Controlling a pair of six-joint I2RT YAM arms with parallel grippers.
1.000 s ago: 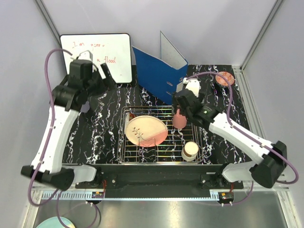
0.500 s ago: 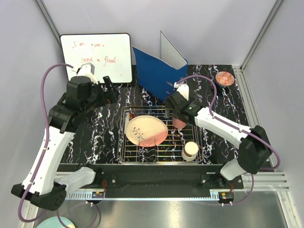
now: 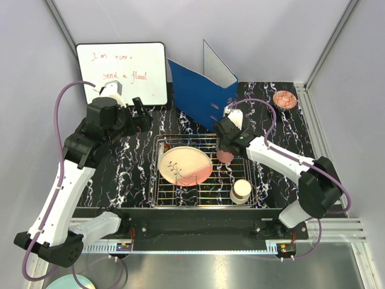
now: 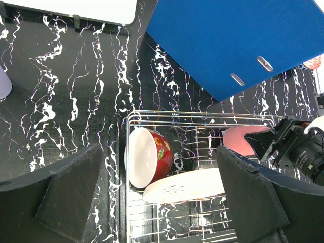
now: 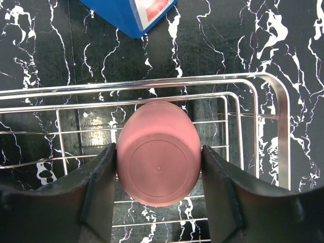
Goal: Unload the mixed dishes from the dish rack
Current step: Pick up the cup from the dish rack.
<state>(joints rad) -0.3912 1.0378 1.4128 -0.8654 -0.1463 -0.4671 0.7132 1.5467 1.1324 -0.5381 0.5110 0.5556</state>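
The silver wire dish rack (image 3: 155,180) sits mid-table. In it lie the cream-and-pink plate (image 3: 184,165), a red-patterned bowl on its side (image 4: 152,159) at the back left corner, a cream-brown cup (image 3: 240,191) at the front right, and an upside-down pink cup (image 3: 226,156). My right gripper (image 5: 158,152) is down in the rack, its fingers (image 5: 101,187) pressed on both sides of the pink cup (image 5: 159,162). My left gripper (image 4: 159,148) is open and empty, high above the rack's back left corner. A lavender cup (image 4: 4,83) shows at the left edge.
A blue ring binder (image 3: 198,90) stands just behind the rack. A whiteboard (image 3: 123,71) leans at the back left. A small red-patterned bowl (image 3: 284,99) sits on the table at the back right. White walls close the sides.
My right wrist has shifted and settled lower around the pink cup, its elbow swinging in. My left arm has drawn back a little, its elbow moving out to the left.
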